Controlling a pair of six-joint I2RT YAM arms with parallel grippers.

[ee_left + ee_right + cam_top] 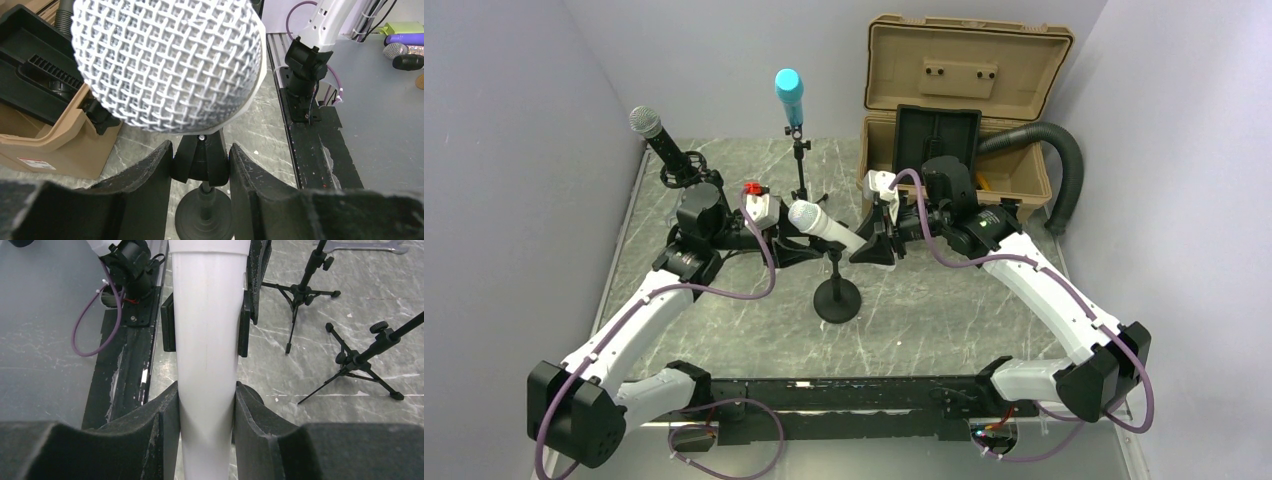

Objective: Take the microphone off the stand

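A white microphone point(824, 225) with a silver mesh head point(165, 65) lies tilted in the black clip point(201, 160) of a short stand with a round base point(837, 298). My left gripper point(201, 165) reaches in from the left, under the head. Its fingers press both sides of the clip, above the base point(202, 220). My right gripper point(206, 405) comes from the right and is shut on the white body point(207, 340), just behind the clip's black arms point(168, 322). In the top view the right gripper point(876, 240) sits at the microphone's tail end.
An open tan case point(969, 100) with a black insert point(939, 130) stands at the back right, with a ribbed hose point(1059, 160) beside it. A blue microphone point(789, 95) on a tripod and a black one point(659, 140) on another tripod stand behind the left arm.
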